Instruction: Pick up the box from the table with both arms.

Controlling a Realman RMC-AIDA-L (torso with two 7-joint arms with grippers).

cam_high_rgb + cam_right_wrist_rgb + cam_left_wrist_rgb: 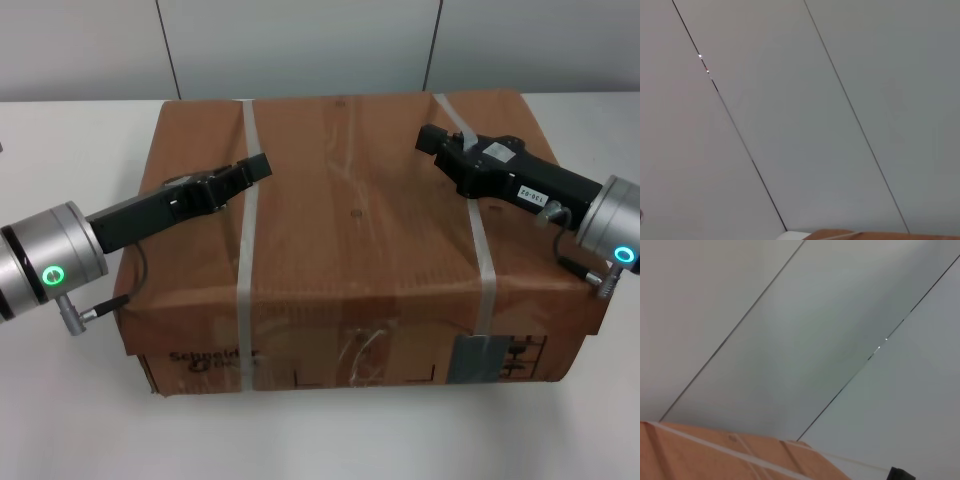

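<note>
Table: wide white top, fills head view, grey panelled wall behind it w/ thin dark seams. Both wrist views show mostly that wall.

Box: big brown carton, sits on table roughly centre, takes up most of the middle of head view. Near side faces the robot, black Schneider print low on its left part, grey label low on its right part, clear tape crinkled between them. Edge of the carton also shows in left wrist view and a sliver in right wrist view.

Left strap and right strap: pale plastic, run front to back over the top and down the near side.

Left arm: silver segment w/ green ring light, comes in from left edge over box's left top edge. Right arm: same build, ring light glowing, comes in from right edge over box's right top edge.

Left gripper: black, lies over the top of the box, tip just at left strap. Fingers are nearly together, can't tell if touching the cardboard.

Right gripper: black w/ small white label, over top of box near far right, tip beside right strap. Finger state – nearly together too
</note>
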